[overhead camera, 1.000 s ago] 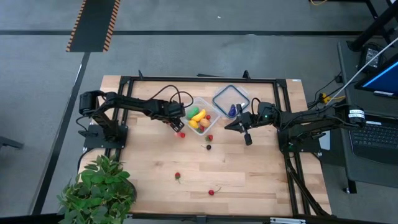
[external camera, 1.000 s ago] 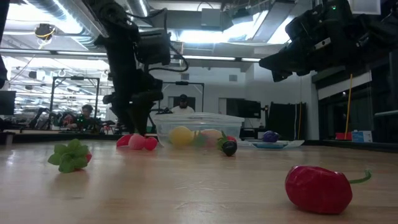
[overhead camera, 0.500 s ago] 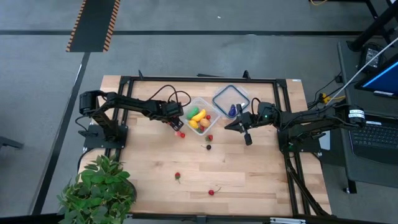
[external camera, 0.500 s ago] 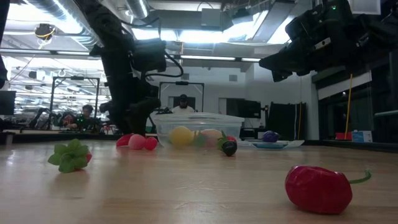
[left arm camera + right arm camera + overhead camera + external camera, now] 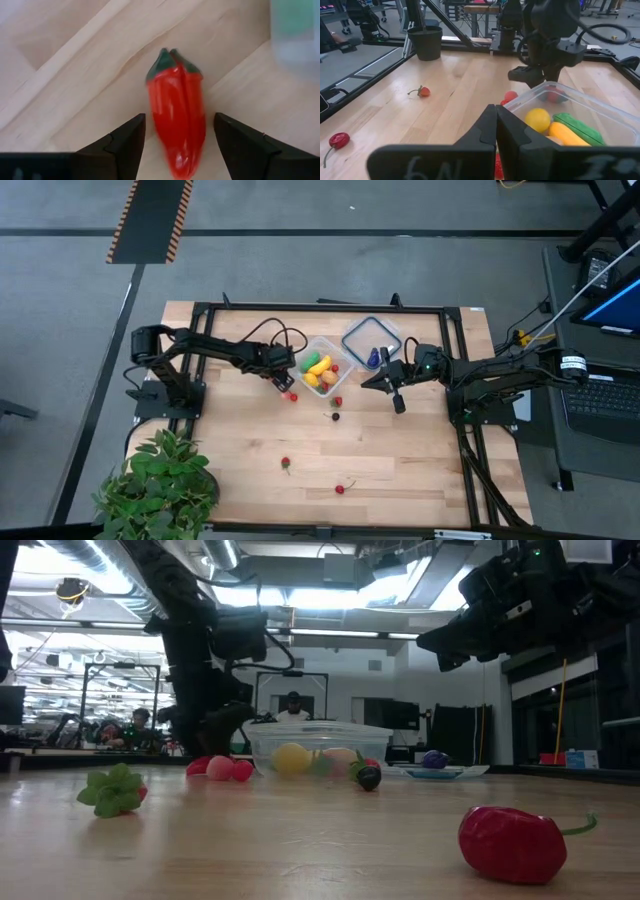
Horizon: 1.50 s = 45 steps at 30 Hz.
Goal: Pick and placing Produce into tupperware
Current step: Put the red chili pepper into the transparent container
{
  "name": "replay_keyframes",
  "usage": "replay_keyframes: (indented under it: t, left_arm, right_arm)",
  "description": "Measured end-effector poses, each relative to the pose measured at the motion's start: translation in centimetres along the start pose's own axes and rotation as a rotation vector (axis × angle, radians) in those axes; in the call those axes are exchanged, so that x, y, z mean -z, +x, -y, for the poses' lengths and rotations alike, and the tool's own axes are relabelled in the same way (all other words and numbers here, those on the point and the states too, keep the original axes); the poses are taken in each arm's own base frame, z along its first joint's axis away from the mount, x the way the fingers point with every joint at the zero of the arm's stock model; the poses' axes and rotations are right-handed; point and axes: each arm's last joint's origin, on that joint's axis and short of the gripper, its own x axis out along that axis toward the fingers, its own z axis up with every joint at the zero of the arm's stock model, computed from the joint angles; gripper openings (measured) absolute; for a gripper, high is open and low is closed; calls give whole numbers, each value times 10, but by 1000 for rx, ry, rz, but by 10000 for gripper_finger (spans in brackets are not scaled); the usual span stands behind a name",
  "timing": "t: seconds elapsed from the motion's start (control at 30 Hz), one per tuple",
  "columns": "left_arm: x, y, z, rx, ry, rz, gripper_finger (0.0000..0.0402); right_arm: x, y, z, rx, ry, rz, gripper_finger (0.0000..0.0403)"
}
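Red pepper (image 5: 177,127) lying on the surface (image 5: 240,450) between the spread left jaws (image 5: 177,145), at the tupperware's (image 5: 322,367) nine o'clock. Right jaws (image 5: 496,132) together, holding nothing, at its three o'clock.

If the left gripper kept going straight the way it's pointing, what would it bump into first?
Most likely the red pepper. The left gripper points down at the table with its fingers open, and the pepper lies right between them. How near it is, I can't tell.
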Motion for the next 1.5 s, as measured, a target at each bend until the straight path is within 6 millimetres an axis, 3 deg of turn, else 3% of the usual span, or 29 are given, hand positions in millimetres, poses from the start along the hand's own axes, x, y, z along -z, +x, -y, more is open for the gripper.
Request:
replay_keyframes:
  t: [0.27,0.57,0.87,1.5]
  left_arm:
    - [1,7,2,-10,44,-16,199]
    - [1,7,1,-24,89,-6,69]
    - [2,-4,-4,-23,161,-3,69]
    - [3,-80,-13,115,181,203,69]
  right_arm:
    - [0,0,0,0,1,1,5]
    - [0,0,0,0,-1,1,5]
    - [0,0,0,0,-1,1,5]
    - [0,0,0,-1,0,-5,5]
